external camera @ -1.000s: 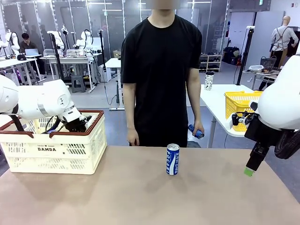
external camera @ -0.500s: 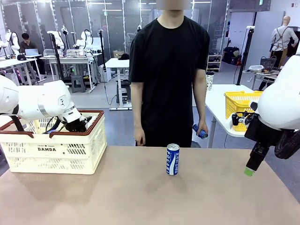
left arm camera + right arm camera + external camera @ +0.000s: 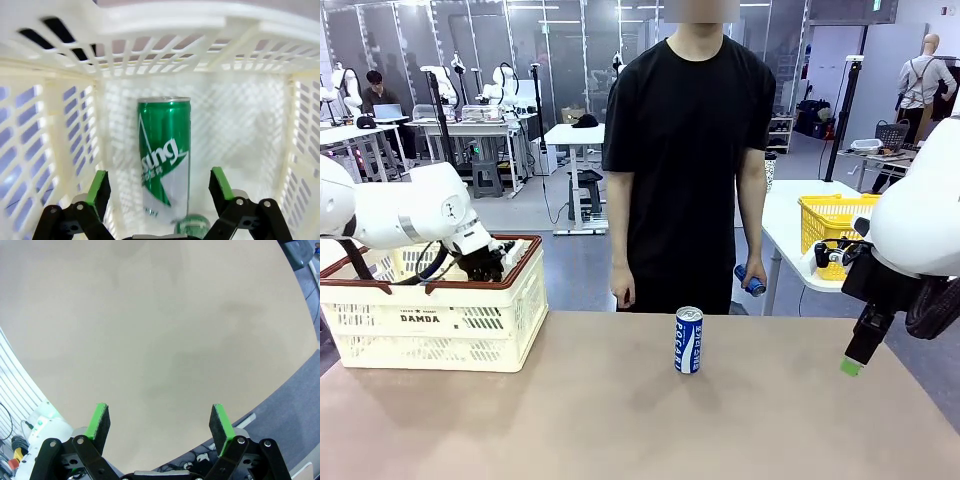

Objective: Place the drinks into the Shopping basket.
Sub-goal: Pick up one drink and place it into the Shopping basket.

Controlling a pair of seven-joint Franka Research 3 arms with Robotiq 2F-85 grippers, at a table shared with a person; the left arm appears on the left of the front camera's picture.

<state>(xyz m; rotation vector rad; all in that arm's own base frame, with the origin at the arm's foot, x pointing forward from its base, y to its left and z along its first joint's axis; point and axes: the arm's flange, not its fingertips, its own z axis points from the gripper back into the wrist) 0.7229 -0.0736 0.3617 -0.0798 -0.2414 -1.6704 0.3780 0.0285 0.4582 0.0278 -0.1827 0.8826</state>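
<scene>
Both arms are smooth, rounded white shells. The left arm (image 3: 410,215) has a small round badge (image 3: 451,209) and a black cable (image 3: 436,264) looping beneath; the right arm (image 3: 920,225) ends in black. The left gripper (image 3: 160,182) and right gripper (image 3: 160,416) have black linked fingers (image 3: 226,462), silver screws (image 3: 78,440) and green pads (image 3: 97,182). The person (image 3: 690,260) wears a black short-sleeved T-shirt (image 3: 688,130).

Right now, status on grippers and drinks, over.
Left gripper open in Shopping basket, green can ungripped. Right gripper open, empty. Blue can upright, nothing blocking.
</scene>
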